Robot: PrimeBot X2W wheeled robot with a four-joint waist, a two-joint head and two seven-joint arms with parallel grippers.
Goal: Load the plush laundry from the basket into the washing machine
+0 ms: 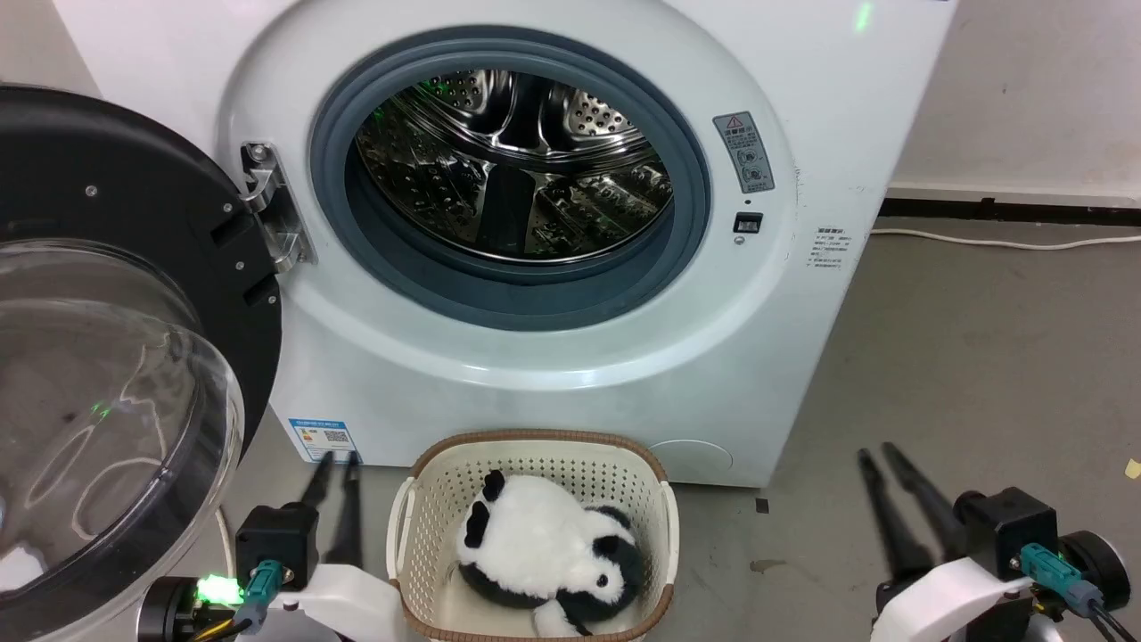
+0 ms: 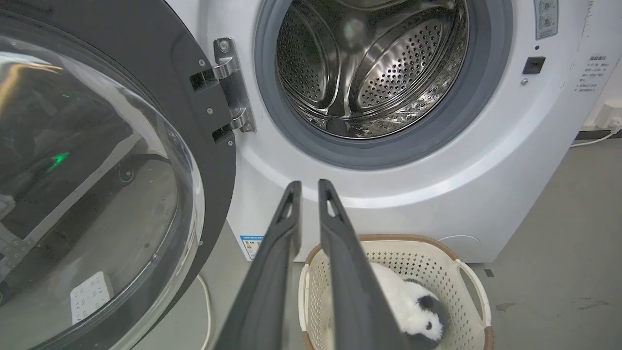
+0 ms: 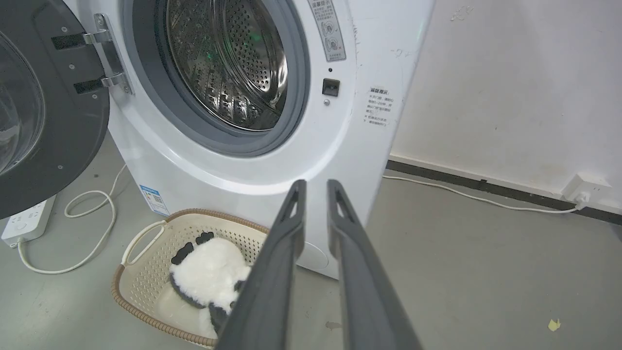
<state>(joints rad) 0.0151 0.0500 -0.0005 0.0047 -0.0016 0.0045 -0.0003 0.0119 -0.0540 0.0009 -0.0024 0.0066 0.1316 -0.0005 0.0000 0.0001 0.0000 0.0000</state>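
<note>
The panda plush laundry [image 1: 535, 544] lies in the cream basket [image 1: 535, 437] on the floor, right in front of the white washing machine [image 1: 535, 357]. The washer's door [image 1: 107, 401] is swung wide to the left, and the steel drum [image 1: 508, 169] behind it holds nothing. My left gripper [image 1: 339, 459] hovers left of the basket and my right gripper [image 1: 876, 450] well to its right. Each is open by a narrow gap and holds nothing. The left wrist view shows the left gripper [image 2: 309, 183], the plush [image 2: 413, 306] and the basket [image 2: 466, 272]. The right wrist view shows the right gripper [image 3: 315, 182], the plush [image 3: 209, 272] and the basket [image 3: 141, 272].
A white power strip [image 3: 24, 223] and a looped white cable [image 3: 92, 228] lie on the floor under the open door. Another cable runs along the wall to a socket [image 3: 583, 189]. Bare grey floor [image 1: 980, 374] stretches to the right of the washer.
</note>
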